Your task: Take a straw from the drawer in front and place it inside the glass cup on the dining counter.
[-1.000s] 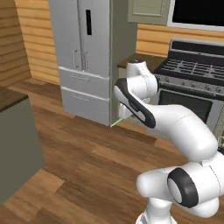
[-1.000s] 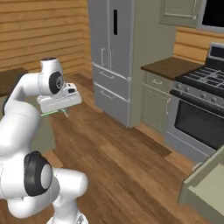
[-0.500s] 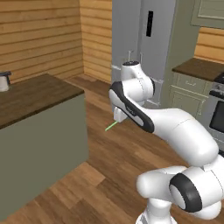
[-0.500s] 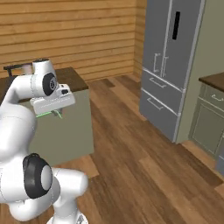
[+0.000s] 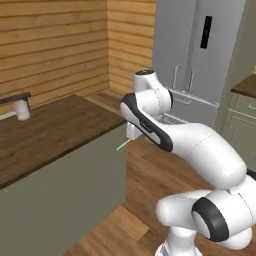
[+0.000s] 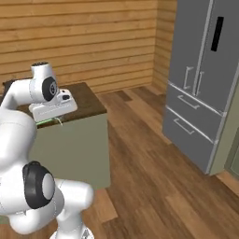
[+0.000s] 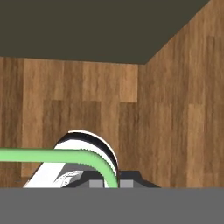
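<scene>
While the gripper [image 7: 111, 183] is closed on the straw [image 5: 123, 145] beside the dining counter [image 5: 55, 132], the thin stick may slip or catch the counter edge.

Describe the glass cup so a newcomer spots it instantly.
Start at the dining counter, the dark-brown wood slab on a sage-green base at the left of the left base view. The glass cup stands near its far left end, a small pale whitish tumbler. A dark bar just behind it contrasts with it.
</scene>
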### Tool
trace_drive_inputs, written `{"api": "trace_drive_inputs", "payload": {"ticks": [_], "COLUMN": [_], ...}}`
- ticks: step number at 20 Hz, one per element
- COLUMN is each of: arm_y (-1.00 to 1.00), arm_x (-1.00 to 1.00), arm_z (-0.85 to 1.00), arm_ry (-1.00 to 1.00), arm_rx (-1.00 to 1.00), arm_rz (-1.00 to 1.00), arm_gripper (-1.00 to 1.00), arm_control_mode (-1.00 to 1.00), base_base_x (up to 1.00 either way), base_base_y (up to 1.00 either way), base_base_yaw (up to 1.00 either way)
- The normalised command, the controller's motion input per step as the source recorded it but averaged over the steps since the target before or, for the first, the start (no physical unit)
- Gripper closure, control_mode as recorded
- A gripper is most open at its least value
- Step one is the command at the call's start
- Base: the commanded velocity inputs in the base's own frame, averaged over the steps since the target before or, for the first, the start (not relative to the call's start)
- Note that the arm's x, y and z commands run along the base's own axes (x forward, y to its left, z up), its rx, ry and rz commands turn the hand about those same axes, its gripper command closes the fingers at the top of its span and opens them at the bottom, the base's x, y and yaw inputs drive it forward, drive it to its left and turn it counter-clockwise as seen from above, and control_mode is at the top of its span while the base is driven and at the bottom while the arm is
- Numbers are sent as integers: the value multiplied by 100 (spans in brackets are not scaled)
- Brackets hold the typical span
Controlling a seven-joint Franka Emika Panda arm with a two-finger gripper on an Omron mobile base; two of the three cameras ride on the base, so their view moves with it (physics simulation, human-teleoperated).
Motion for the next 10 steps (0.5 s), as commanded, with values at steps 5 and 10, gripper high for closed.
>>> {"api": "trace_drive_inputs", "payload": {"ticks": [5,10], "arm_y": [0,0], "arm_x": [0,0], "arm_z": [0,0], "arm_ry": [0,0], "arm_rx": [0,0], "arm_rz": [0,0], "arm_gripper": [100,100], "arm_control_mode": [100,100], "base_base_x": [100,100], "base_base_y": [-38,-88], "base_base_yaw": [15,26]}}
